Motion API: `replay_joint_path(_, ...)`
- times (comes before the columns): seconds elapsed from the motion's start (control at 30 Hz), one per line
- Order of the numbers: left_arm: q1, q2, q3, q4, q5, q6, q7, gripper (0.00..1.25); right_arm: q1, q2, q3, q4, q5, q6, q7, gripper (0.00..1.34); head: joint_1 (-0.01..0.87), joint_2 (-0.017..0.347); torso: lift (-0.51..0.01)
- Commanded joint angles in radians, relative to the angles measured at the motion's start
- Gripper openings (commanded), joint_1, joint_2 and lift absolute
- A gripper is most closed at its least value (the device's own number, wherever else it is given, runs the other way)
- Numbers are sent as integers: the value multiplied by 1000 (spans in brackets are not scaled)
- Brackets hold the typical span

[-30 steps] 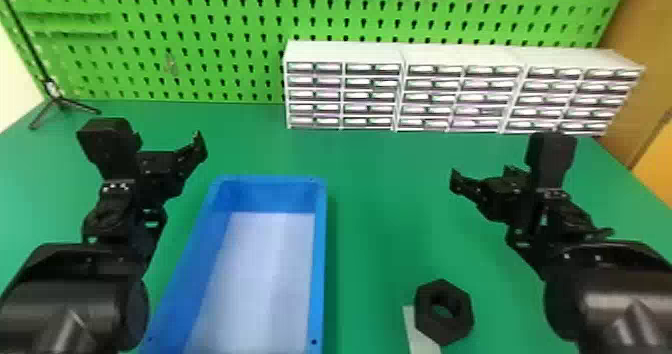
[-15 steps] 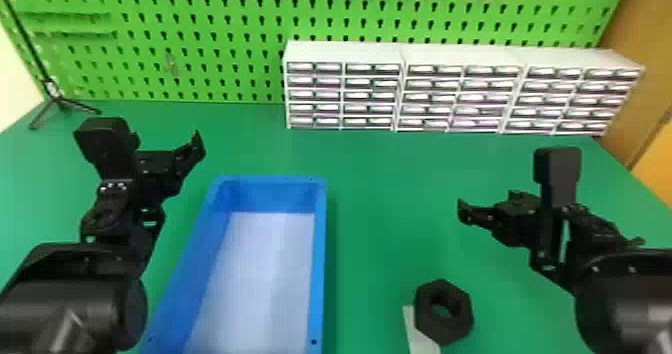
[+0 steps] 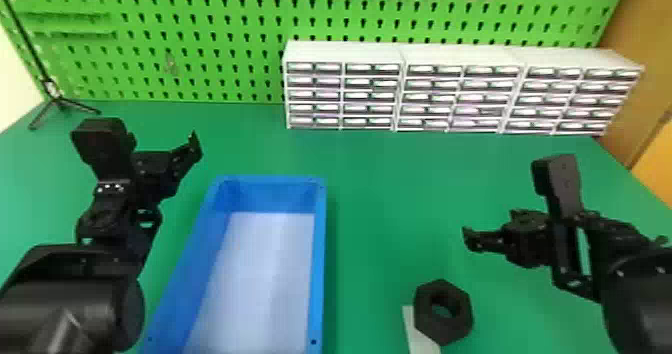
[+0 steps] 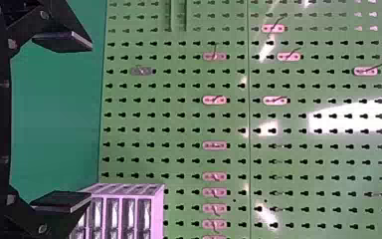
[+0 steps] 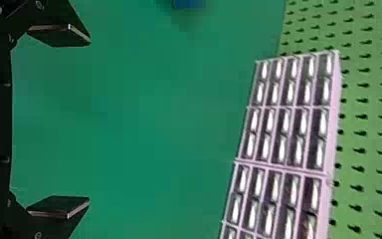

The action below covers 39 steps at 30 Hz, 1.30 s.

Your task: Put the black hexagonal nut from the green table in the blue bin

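The right tool [image 5: 89, 121] is hanging empty and wide, likely leaving room to straddle the black hexagonal nut [image 3: 436, 329], which is lying partly over a pale strip [image 3: 416, 335] on the counter [image 3: 380, 203], while the blue bin [image 3: 319, 263] is presenting a raised wall to clear and the left tool [image 4: 91, 121] is hovering wide beyond it.

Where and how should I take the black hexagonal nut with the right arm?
I'd grip the black hexagonal nut by two opposite flats of its outer rim, coming straight down with the open right gripper. Its hole faces up and its sides look exposed; parallel flats should seat better than corners. Its left edge overlaps a white strip, so avoid pinching that.
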<state>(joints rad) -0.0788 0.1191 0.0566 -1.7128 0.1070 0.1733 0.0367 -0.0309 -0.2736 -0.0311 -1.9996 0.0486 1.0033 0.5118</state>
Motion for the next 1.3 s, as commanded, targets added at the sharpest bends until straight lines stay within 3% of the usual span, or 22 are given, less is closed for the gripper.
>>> replay_joint_path(0.0,4,1,5,-2,-4,0,0,1035,-14,-44,45,-15,14,69,40,1174,683,28,-96)
replay_joint_path(0.1,5,1,5,-2,-7,0,0,1035,-23,-65,73,-16,16,109,70,1174,683,28,-96)
replay_joint_path(0.3,7,1,6,-2,-9,0,0,1035,-46,-84,120,-16,45,159,120,1175,683,28,-96)
replay_joint_path(0.63,10,1,6,-2,-10,0,0,1035,-98,-122,238,-4,243,209,295,1175,683,28,-96)
replay_joint_path(0.8,13,1,6,-2,-10,0,0,1035,-109,-116,277,22,341,199,363,1175,683,28,-96)
replay_joint_path(1.03,13,1,9,-2,-9,0,0,1035,-136,-98,320,108,418,166,442,1170,683,28,-96)
replay_joint_path(1.27,14,1,12,-1,-9,0,0,1035,-149,-84,339,159,428,138,456,1174,683,28,-96)
